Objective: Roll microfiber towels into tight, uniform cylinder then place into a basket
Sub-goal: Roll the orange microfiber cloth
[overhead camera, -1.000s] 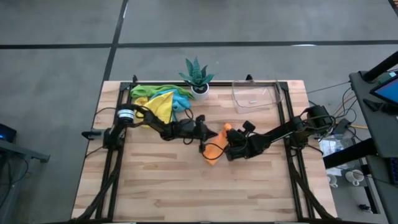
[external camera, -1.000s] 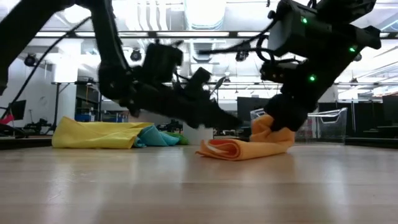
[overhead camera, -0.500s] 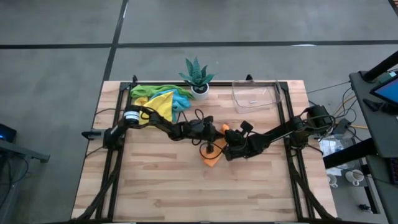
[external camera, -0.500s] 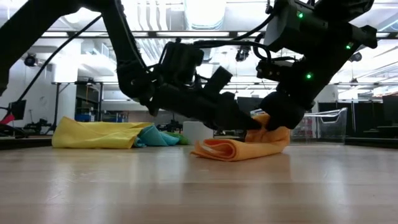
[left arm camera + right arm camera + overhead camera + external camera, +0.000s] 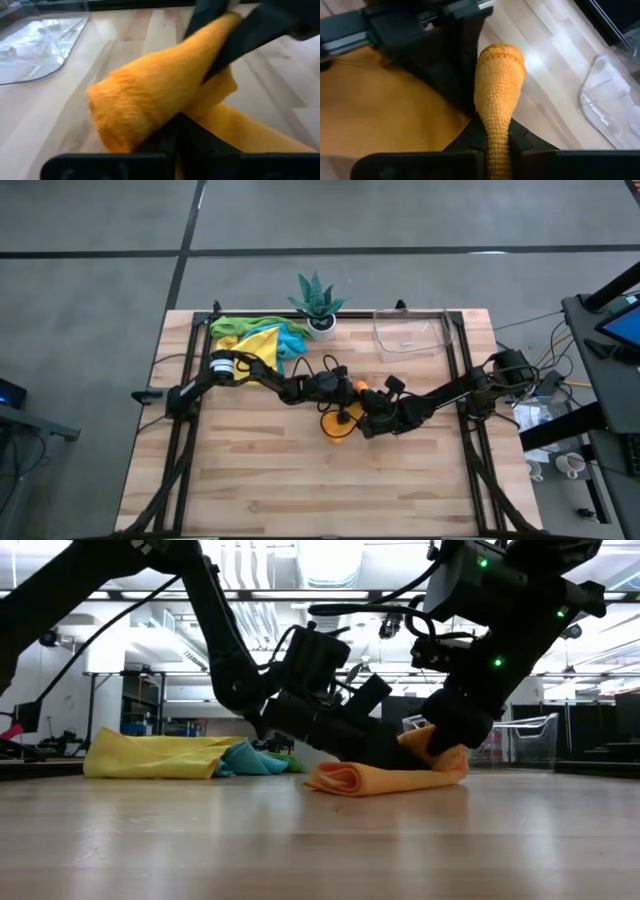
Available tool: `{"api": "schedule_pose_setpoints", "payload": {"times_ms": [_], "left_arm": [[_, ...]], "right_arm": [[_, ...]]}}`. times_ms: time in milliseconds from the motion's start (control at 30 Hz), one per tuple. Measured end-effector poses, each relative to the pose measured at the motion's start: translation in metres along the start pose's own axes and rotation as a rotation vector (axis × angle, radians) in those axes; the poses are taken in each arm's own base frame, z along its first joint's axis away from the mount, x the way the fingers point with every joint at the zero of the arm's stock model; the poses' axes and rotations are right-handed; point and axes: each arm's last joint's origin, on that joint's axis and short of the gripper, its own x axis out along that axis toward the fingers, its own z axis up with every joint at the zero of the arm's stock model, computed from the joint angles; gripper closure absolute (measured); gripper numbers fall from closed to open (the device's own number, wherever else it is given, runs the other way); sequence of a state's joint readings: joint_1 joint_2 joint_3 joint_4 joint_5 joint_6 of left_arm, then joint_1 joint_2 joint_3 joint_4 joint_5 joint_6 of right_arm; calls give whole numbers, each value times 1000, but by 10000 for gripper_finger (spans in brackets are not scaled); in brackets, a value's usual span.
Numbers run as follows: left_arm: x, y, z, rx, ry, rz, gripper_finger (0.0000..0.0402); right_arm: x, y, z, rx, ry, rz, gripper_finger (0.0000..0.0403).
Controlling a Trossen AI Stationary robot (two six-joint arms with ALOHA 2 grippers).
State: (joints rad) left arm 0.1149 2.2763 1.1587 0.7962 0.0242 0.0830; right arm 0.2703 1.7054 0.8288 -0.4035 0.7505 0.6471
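Near the middle of the high view, both arms meet over the orange towel (image 5: 338,423), which lies partly rolled on the wooden surface (image 5: 260,480). The right pincer (image 5: 366,420) is clamped on a bunched fold of the orange towel, and its wrist view shows the cloth pinched between the closed fingers (image 5: 520,137). The left pincer (image 5: 350,392) has its fingers together and presses against the same towel from the left of the frame; whether it actually pinches any cloth is hard to tell. In the low view the towel's rolled end (image 5: 335,778) rests on the surface while its other end is lifted.

The remaining towels (image 5: 255,338), yellow, green and light blue, lie in a loose heap in the upper left of the high view. The clear basket (image 5: 410,333) sits in the upper right, just beside a potted plant (image 5: 318,302).
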Motion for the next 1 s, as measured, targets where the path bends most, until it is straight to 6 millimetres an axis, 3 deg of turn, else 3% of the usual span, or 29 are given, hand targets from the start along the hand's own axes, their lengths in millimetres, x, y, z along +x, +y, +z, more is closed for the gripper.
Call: {"api": "schedule_pose_setpoints", "payload": {"times_ms": [400, 1000], "left_arm": [[0, 3, -1, 3, 18, 23, 401], [-18, 11, 26, 87, 125, 102, 402]], "right_arm": [[0, 5, 2, 23, -4, 78, 389], [0, 7, -2, 28, 8, 113, 389]]}}
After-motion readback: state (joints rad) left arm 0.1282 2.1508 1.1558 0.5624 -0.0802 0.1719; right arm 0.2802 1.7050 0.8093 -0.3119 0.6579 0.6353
